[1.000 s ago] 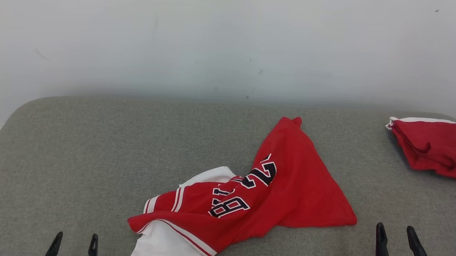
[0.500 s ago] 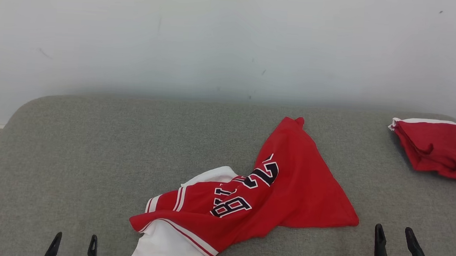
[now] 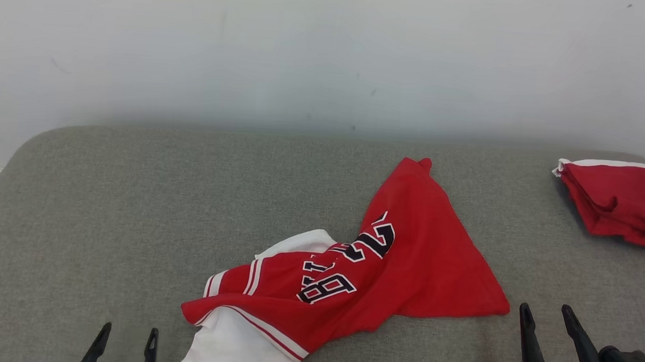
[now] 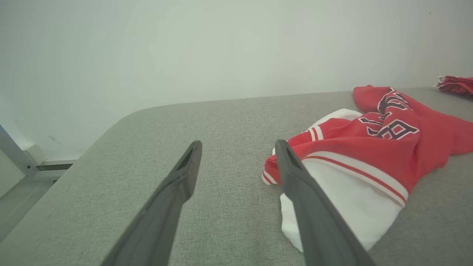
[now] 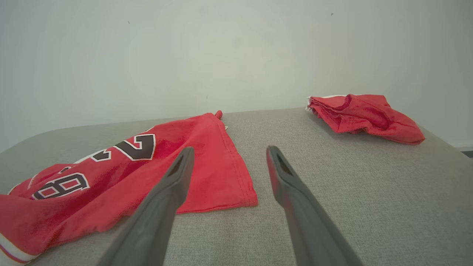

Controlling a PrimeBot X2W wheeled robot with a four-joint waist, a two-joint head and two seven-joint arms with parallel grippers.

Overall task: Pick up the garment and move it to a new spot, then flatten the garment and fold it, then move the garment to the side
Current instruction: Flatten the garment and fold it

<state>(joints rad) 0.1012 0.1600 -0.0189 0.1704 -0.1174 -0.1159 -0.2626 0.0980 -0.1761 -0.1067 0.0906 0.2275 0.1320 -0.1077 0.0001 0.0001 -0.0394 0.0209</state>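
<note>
Count: two grippers, two garments. The left gripper [image 3: 130,328] is fully spread and empty, just left of the jersey [image 3: 407,266], which lies crumpled mid-cushion [image 3: 129,190]. The right gripper [image 3: 545,307] is also spread and empty, near the jersey's right corner. The folded red garment [image 3: 619,204] lies far right. Both grippers reach farther in than a second ago.

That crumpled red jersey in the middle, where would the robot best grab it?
On the jersey, probably the flat red corner nearest the right tool, approached from the robot's right: it lies thin, pointed and free on the grey cushion. The left tool could pinch the bunched white edge.
</note>
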